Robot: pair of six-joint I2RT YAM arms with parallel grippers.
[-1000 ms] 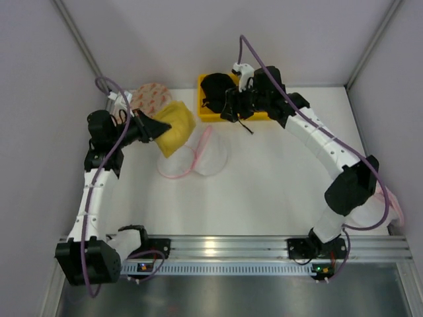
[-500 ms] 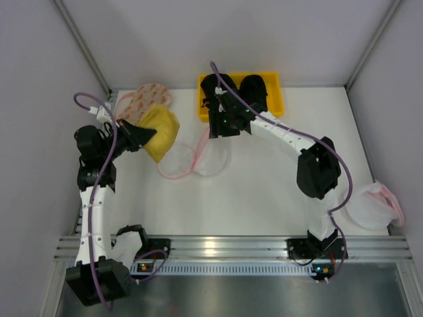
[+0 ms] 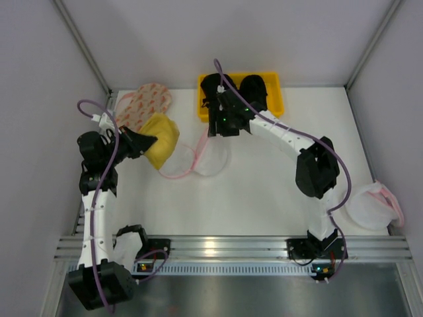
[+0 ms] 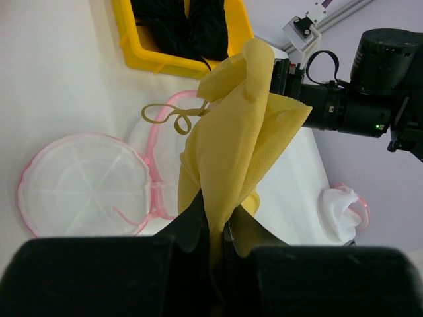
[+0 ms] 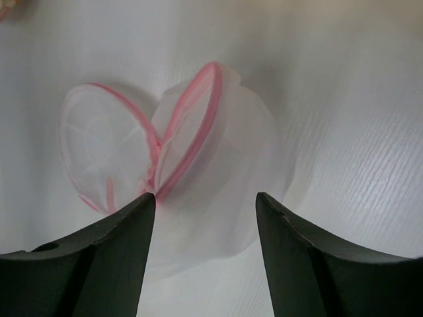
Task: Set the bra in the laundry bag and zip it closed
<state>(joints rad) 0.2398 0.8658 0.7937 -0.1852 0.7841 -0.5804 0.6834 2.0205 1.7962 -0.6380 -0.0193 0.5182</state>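
Observation:
My left gripper [image 3: 147, 142] is shut on the mustard-yellow bra [image 3: 162, 137] and holds it up at the left of the table, just left of the laundry bag [image 3: 197, 158]. In the left wrist view the bra [image 4: 238, 132] hangs from between my fingers [image 4: 215, 224], with a thin strap loop showing. The laundry bag lies open in two round white mesh halves with pink zip rims [image 4: 86, 185]. My right gripper [image 3: 215, 132] is open and empty, hovering over the bag's far edge. The right wrist view shows the bag [image 5: 218, 165] between the spread fingers [image 5: 205, 205].
A yellow bin [image 3: 272, 89] with black bras stands at the back centre. A larger pinkish bag with orange-red marks [image 3: 147, 99] lies at the back left, behind the bra. Another white pouch with a pink rim [image 3: 373, 206] lies at the right edge.
My right arm swung from over the yellow bin to the left and down, over the open bag. My left gripper drew the bra slightly left and nearer.

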